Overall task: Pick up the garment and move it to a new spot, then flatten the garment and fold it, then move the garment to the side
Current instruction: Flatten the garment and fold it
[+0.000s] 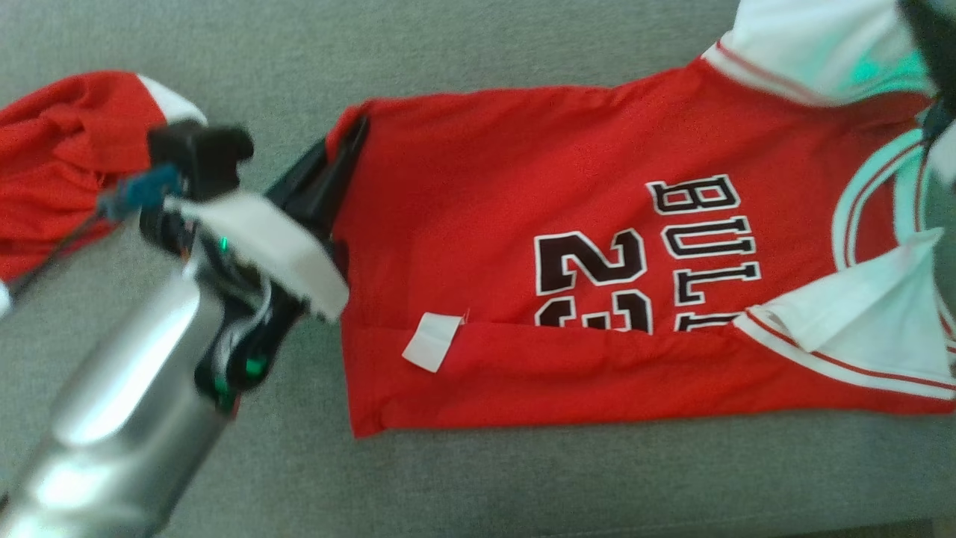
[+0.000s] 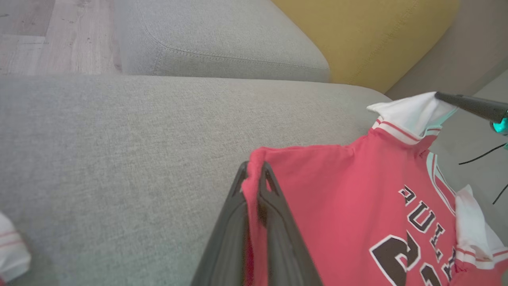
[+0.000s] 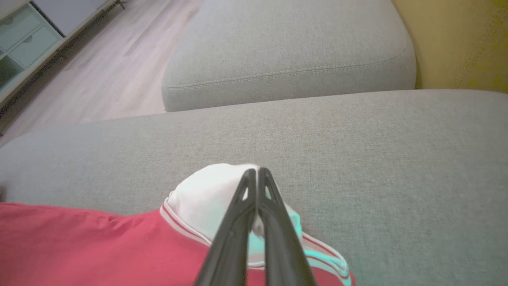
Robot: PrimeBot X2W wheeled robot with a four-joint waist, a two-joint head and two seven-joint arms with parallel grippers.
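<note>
Judging by the Bulls jersey (image 1: 523,224) on the sofa cushion (image 1: 523,478), its near edge already lapped over, I was mid-fold. My left gripper (image 2: 254,169) clamped its far hem corner and my right gripper (image 3: 257,172) its far white sleeve (image 3: 206,190). Finishing the fold remained.

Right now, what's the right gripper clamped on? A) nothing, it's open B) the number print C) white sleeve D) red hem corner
C: in the right wrist view the right gripper is shut on the white sleeve of the jersey; the left gripper pinches the red hem corner.
</note>
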